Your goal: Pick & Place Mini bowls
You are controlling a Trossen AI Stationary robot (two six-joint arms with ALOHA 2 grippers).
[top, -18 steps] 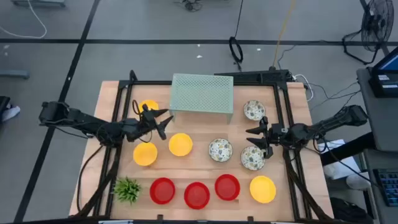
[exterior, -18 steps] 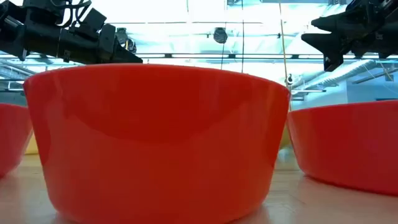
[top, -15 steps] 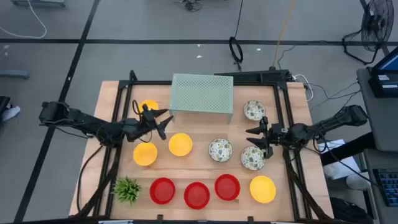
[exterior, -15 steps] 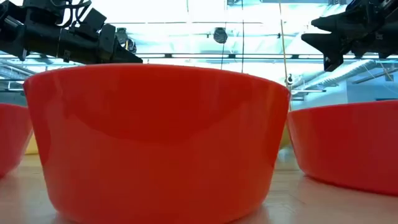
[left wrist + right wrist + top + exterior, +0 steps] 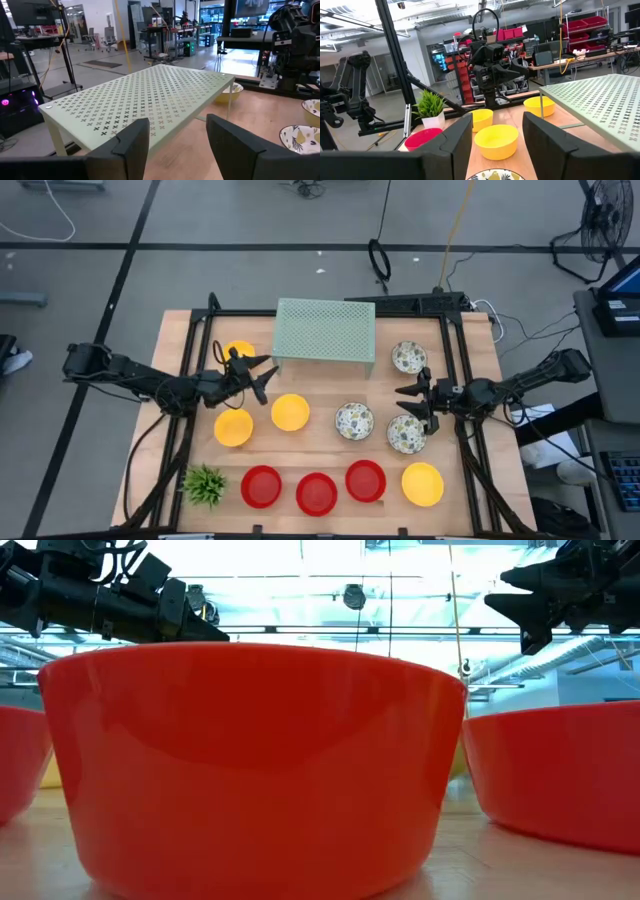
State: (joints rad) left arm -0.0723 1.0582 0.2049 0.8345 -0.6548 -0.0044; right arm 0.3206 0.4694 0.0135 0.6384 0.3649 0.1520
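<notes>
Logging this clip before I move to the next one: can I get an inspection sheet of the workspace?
Surface: wooden table inside a black frame.
Job's things: yellow bowls, red bowls in the front row, patterned bowls on the right half.
Clutter: green mesh stand at the back, small plant at the front left corner.
Grippers: left gripper open, empty, beside the stand; right gripper open, empty, by the patterned bowls.
Cables: cords on the floor behind.
Surroundings: grey floor, lab benches.

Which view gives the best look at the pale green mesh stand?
The high view: the whole mesh stand shows from above at the table's back edge. The left wrist view shows its perforated top close up, the right wrist view only one corner, and the low view none of it.
</notes>
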